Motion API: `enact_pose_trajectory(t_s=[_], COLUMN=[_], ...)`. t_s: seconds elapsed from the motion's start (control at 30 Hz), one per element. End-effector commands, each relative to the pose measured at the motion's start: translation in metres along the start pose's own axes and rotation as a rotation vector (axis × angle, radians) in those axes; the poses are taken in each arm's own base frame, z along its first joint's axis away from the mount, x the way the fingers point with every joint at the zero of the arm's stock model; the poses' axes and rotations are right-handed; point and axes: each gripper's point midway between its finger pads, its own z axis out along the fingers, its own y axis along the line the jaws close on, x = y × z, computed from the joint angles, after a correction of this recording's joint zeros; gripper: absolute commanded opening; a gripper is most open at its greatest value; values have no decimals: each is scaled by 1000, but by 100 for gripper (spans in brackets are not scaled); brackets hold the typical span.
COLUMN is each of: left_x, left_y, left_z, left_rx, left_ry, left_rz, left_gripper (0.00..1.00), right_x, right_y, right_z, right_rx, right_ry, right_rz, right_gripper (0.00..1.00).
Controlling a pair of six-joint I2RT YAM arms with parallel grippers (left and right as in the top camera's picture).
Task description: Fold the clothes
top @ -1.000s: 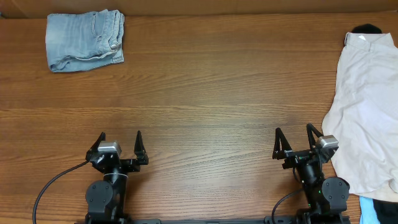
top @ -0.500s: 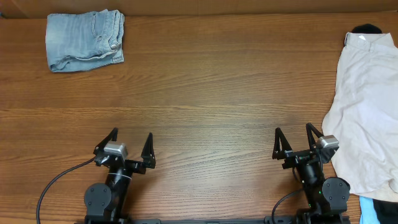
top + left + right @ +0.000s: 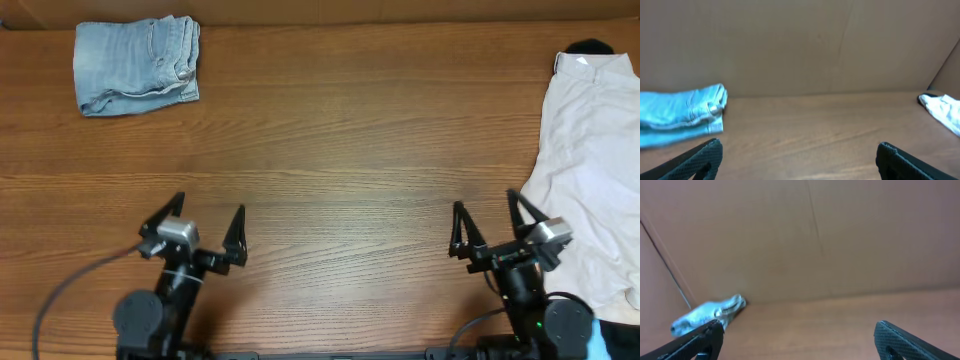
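Pale beige shorts (image 3: 590,170) lie crumpled along the table's right edge, waistband at the far end; a corner of them shows in the left wrist view (image 3: 945,110). A black garment (image 3: 588,46) peeks out behind them. Folded light-blue denim shorts (image 3: 137,65) lie at the far left corner and show in the left wrist view (image 3: 680,114) and the right wrist view (image 3: 710,312). My left gripper (image 3: 208,228) is open and empty near the front edge (image 3: 797,155). My right gripper (image 3: 492,222) is open and empty just left of the beige shorts (image 3: 800,335).
A brown cardboard wall (image 3: 800,45) stands behind the wooden table (image 3: 340,140). A blue item (image 3: 608,340) lies at the front right corner.
Both arms have risen and leaned forward. The left gripper shifted slightly right, the right gripper shifted right toward the beige shorts. The clothes have not moved.
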Motion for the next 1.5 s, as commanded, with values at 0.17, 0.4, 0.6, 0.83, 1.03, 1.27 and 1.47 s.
enact_pose_trajectory(t_s=[0.17,0.4,0.6,0.83,1.03,1.27,1.47], left_x=[-99,-145,-162,-146,-135,-122,-80], left_y=[-19,-34,-32,-34,-30,-22,-18], left_z=[63,128,162,180,191,206,228], left_rx=[119,245,266,297,291,249,245], left_ry=[104,338,413,458,475,498,601], left_rz=[25,-18,-22,-124,-130,-192,-259], left_gripper=[100,100,100,100,100,100,100], right_x=[-94,-138,-150,-133,-110,-71,-10], right_y=[21,22,11,-42,-164,-328,-404], right_z=[25,74,120,159,144,62,-3], right_rx=[22,86,132,305,608,1015,1161], right_ry=[85,331,543,638,684,679,703], right_rz=[24,40,61,67,233,544,844], right_gripper=[100,100,100,100,100,100,100])
